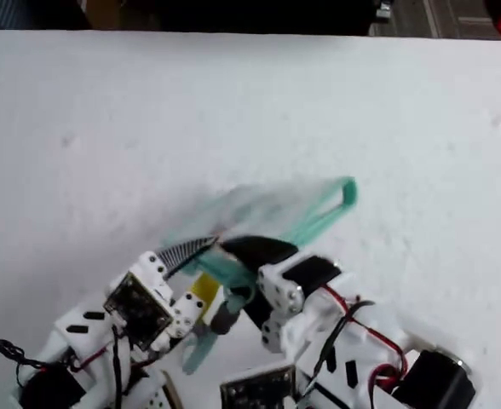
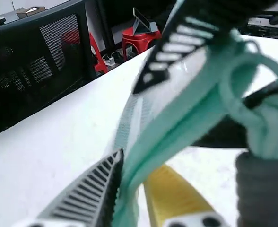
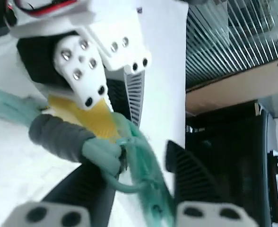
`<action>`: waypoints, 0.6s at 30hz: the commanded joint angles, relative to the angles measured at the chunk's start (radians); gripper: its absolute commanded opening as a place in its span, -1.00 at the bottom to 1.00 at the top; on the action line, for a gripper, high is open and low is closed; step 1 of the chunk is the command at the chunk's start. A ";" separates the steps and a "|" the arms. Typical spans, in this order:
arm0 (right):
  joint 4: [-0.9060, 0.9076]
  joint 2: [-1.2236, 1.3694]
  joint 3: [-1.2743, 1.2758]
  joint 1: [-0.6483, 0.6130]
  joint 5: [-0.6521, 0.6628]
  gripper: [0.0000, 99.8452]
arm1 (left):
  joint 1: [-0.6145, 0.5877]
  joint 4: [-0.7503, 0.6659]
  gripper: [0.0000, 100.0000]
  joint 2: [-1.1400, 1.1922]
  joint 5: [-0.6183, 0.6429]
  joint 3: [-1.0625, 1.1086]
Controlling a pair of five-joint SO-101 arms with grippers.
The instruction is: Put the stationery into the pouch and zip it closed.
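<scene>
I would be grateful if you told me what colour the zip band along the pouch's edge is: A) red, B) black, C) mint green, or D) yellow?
C: the zip band that runs along the edge of the see-through pouch is mint green in the high view, and the same colour shows up close in both wrist views.

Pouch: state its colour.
The pouch is translucent mint green, best seen in the high view.
</scene>
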 commanded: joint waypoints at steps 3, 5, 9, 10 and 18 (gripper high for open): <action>-0.030 0.015 0.041 0.015 -0.012 -0.61 | -0.122 -0.153 -0.95 -0.015 0.028 0.064; -0.068 0.015 0.057 0.015 -0.012 -0.61 | -0.180 -0.219 -0.95 -0.015 0.029 0.129; -0.174 0.018 0.132 0.068 0.015 -0.65 | -0.260 -0.319 -0.95 -0.015 0.081 0.226; -0.208 0.025 0.158 0.099 0.028 -0.66 | -0.277 -0.328 -0.95 -0.015 0.084 0.233; -0.383 0.134 0.242 0.257 0.061 -0.66 | -0.337 -0.333 -0.95 -0.015 0.083 0.239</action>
